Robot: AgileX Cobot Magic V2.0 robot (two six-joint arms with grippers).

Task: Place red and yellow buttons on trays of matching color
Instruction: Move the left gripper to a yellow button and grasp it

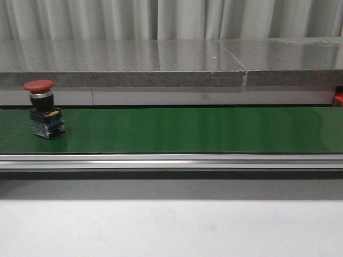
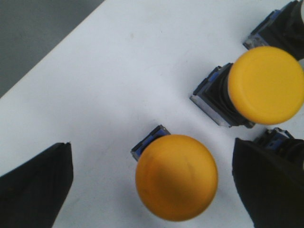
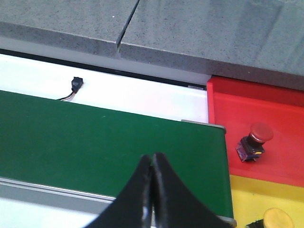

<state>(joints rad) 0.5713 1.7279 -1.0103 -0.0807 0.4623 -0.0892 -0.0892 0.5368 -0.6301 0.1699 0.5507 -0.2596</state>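
A red button stands upright at the far left of the green belt. My left gripper is open above a white surface, its fingers either side of a yellow button without touching it. A second yellow button lies beside it, apart. My right gripper is shut on nothing over the belt's end. Beyond that end lie the red tray, holding a red button, and the yellow tray, with a yellow button.
More button bodies show at the edge of the left wrist view. A grey stone ledge runs behind the belt, and a metal rail along its front. A small black connector with wires lies on the white strip behind the belt.
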